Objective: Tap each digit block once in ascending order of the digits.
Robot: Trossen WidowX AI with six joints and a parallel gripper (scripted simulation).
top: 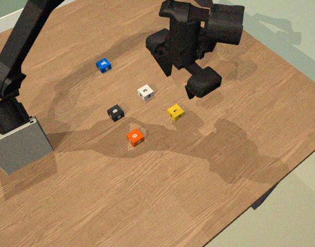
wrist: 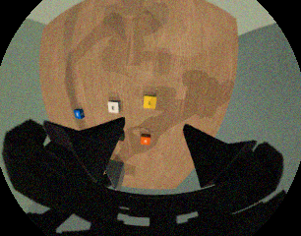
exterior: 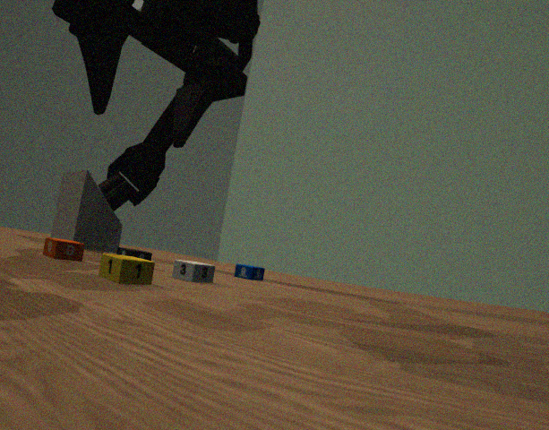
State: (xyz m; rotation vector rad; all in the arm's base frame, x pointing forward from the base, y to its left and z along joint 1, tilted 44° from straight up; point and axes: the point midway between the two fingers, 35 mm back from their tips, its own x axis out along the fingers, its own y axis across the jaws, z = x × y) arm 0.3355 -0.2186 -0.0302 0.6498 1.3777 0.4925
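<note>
My gripper [top: 179,86] [exterior: 139,129] [wrist: 154,124] is open and empty, high above the table. The orange block [top: 135,136] [exterior: 64,250] [wrist: 146,140] shows 0. The yellow block [top: 175,112] [exterior: 126,269] [wrist: 150,101] shows 1. The white block [top: 145,92] [exterior: 193,271] [wrist: 112,106] shows 3. The black block [top: 115,112] [exterior: 134,253] has a digit too blurred to read surely; in the wrist view it is hidden, apparently by the left finger. The blue block [top: 103,65] [exterior: 249,271] [wrist: 79,114] lies farthest from the orange one; its digit is unclear.
The arm's grey base block [top: 24,148] [exterior: 98,228] [wrist: 115,173] stands on the wooden table [top: 125,199] [exterior: 265,370], beyond the orange and black blocks. The black block lies between the white and orange ones. Arm shadows cross the table around the blocks.
</note>
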